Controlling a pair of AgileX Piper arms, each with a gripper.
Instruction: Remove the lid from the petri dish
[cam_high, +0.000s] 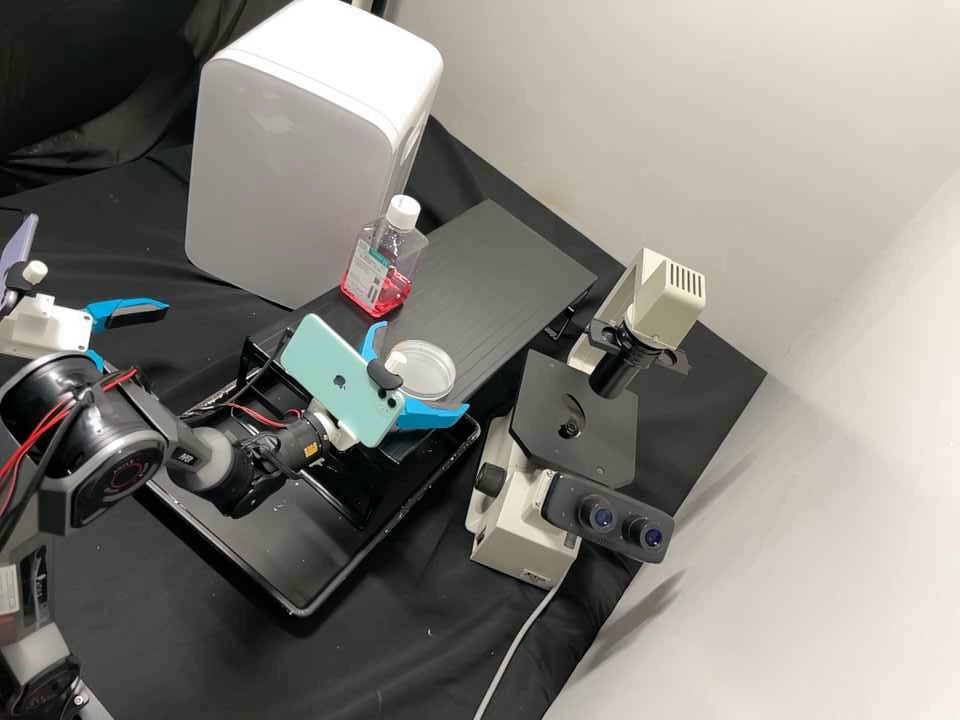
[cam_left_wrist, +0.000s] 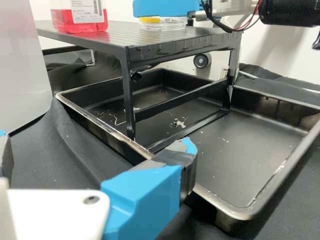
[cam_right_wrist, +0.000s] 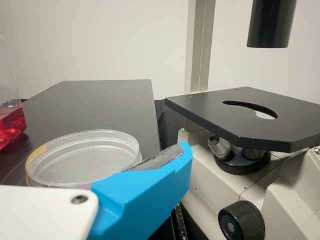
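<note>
Two blue fingers (cam_high: 432, 414) — petri dish (cam_high: 428, 368) between

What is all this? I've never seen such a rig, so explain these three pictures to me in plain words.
Two robot arms stand at a black bench. The high view comes from a fixed camera looking down; each wrist view rides on one arm. The right end effector is open, its blue fingers either side of the petri dish, whose lid is on. The dish sits on a black rack standing in a tray. The left end effector hangs open beside the tray, holding nothing. A bottle of red liquid shares the rack, with a white box behind and a microscope beside.
</note>
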